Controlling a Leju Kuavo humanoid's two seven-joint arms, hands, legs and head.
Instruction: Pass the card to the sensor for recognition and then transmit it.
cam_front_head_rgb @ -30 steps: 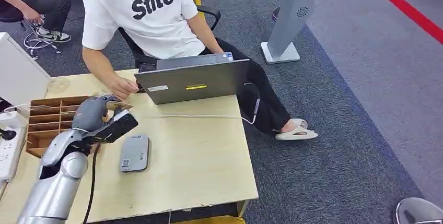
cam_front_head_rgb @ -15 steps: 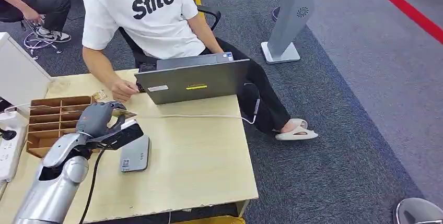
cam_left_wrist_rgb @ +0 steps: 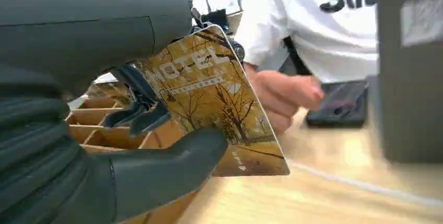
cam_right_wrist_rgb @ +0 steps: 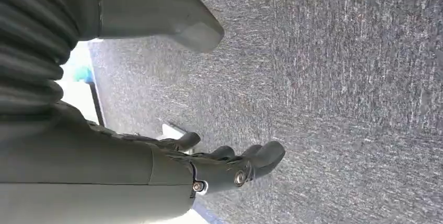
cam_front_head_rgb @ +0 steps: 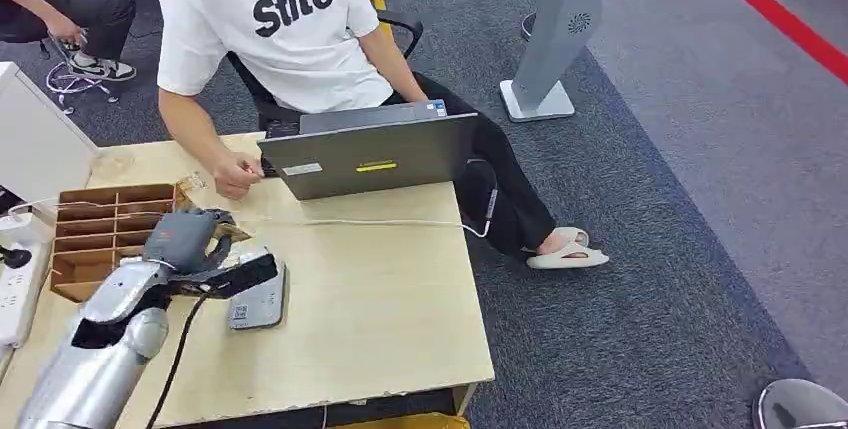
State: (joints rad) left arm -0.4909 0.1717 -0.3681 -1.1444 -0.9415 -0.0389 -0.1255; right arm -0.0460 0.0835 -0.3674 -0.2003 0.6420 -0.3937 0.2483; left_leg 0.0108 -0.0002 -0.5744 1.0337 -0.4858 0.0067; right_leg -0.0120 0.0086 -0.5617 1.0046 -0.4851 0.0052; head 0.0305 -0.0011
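My left hand [cam_front_head_rgb: 185,237] holds a yellow hotel card [cam_front_head_rgb: 228,232] with an autumn-tree print over the wooden table [cam_front_head_rgb: 380,299]. The card [cam_left_wrist_rgb: 219,114] is pinched between the thumb and the dark fingers of that hand [cam_left_wrist_rgb: 104,109]. The grey flat sensor [cam_front_head_rgb: 258,296] lies on the table just below and right of the hand, partly under the wrist's black part. My right hand [cam_right_wrist_rgb: 172,145] hangs over grey carpet, fingers apart, holding nothing.
A wooden compartment box [cam_front_head_rgb: 95,234] stands left of my hand. A person in a white shirt [cam_front_head_rgb: 285,29] sits behind a grey laptop [cam_front_head_rgb: 365,159], one hand [cam_front_head_rgb: 235,174] on the table near my hand. A white cable [cam_front_head_rgb: 380,222] crosses the table. A power strip [cam_front_head_rgb: 15,289] lies far left.
My left hand has come down and toward me with the card, from beside the box to just above the sensor. The person's hand stays near the laptop.
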